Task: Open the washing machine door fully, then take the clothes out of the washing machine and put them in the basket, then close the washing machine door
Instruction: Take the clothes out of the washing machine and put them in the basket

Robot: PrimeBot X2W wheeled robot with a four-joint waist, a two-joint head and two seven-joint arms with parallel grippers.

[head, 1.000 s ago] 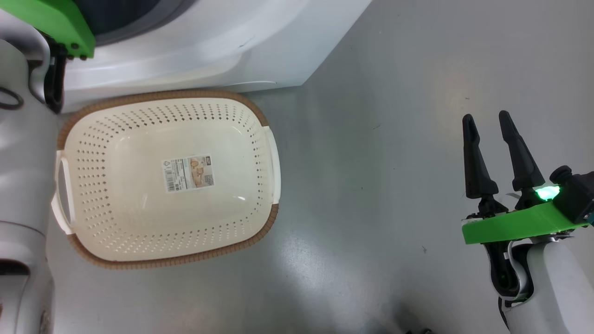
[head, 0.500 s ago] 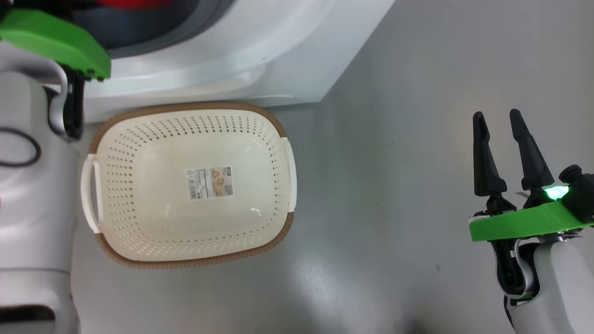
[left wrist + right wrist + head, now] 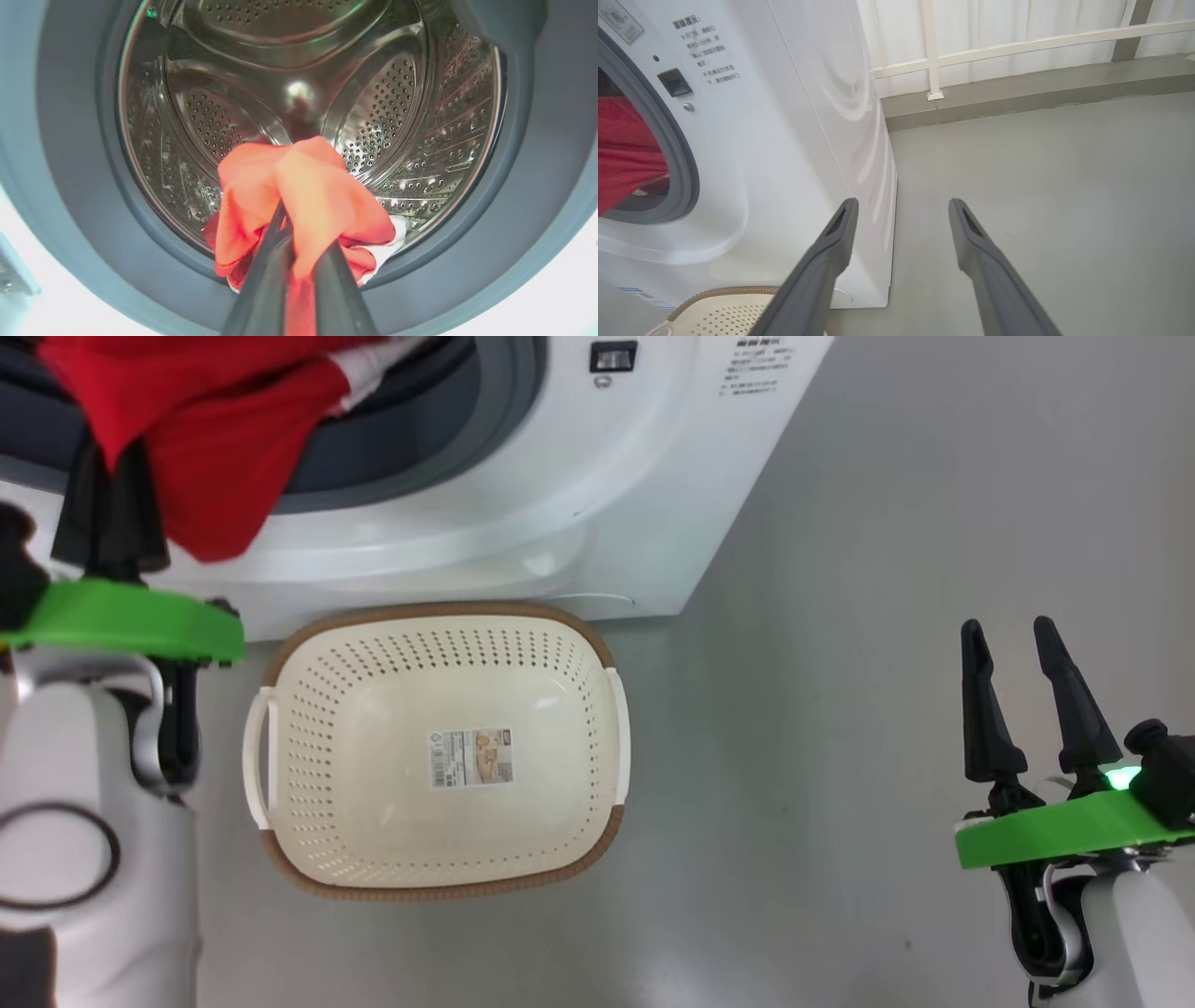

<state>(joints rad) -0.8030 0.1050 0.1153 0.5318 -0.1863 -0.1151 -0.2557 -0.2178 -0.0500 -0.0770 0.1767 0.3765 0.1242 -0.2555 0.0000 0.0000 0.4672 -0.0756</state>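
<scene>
Left gripper (image 3: 296, 242) clamped on red garment (image 3: 215, 448) at drum mouth (image 3: 411, 140); basket (image 3: 439, 609) below, slightly rightward; right gripper (image 3: 1006, 625) spread, empty.

Clothes (image 3: 201, 439) at the tips of the left gripper (image 3: 107, 504): bright red with white parts, reading orange-red in the left wrist view. This gripper and the right gripper (image 3: 1007, 625) have matte black fingers on a vivid green bracket (image 3: 1055, 826) and white forearms (image 3: 1139, 933); a green lamp (image 3: 1111, 777) glows on the right one. Beyond the left fingertips, the drum (image 3: 387, 130) is silvery steel dotted with rows of small holes, ringed by a grey rubber seal (image 3: 70, 163). The washing machine (image 3: 579, 495) is glossy white with small black printed labels (image 3: 761, 364). Below the left gripper, the basket (image 3: 317, 709) is cream-white with dotted perforations, a brown woven-look rim (image 3: 429, 610), white handles (image 3: 261, 756) and a white-and-tan paper label (image 3: 471, 758). The floor (image 3: 840, 616) is plain grey.
</scene>
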